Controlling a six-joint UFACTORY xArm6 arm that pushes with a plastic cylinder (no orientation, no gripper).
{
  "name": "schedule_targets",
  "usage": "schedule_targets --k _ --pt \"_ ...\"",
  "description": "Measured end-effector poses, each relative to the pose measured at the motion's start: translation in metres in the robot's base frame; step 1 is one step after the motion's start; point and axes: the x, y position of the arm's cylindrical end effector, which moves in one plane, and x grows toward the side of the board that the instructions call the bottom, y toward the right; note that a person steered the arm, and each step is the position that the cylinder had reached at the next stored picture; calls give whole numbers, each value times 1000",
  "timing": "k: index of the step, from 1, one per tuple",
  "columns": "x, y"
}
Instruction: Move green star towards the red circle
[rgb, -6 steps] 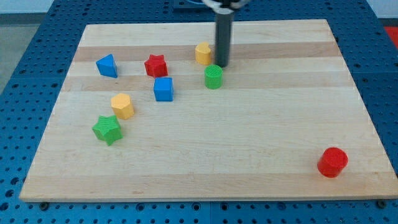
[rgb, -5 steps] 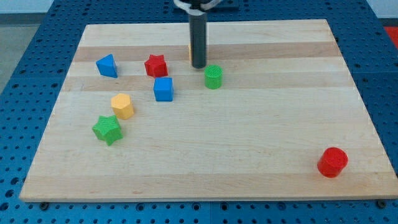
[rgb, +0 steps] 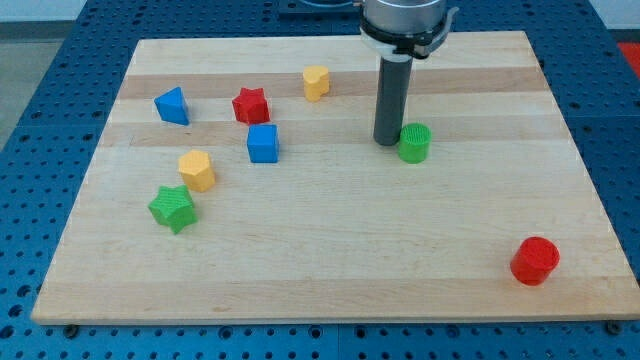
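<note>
**Tip beside the green cylinder, well away from the green star**

Planted on the pale wooden board (rgb: 330, 270), my tip (rgb: 387, 142) at the foot of the straight dark rod, touching or all but touching the small green plastic cylinder block (rgb: 414, 143) lying at its 3 o'clock. No jaws here: only the rod.

Well apart from the tip, at about 8 o'clock: the green plastic star block (rgb: 172, 209), near the board's 9 o'clock edge. Far off at the star's 4 o'clock, in the board's corner: the red plastic circle block (rgb: 535, 261), standing alone.

Just at the star's 1 o'clock: an orange-yellow plastic hexagonal block (rgb: 197, 170). Further up: a blue plastic cube (rgb: 263, 143), a red plastic star (rgb: 250, 105), a blue plastic wedge-like block (rgb: 172, 105), and a second yellow plastic block (rgb: 316, 83) at the tip's 10 o'clock.
</note>
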Motion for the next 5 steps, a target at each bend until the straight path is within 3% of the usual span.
schedule_targets --k 5 --pt "48 73"
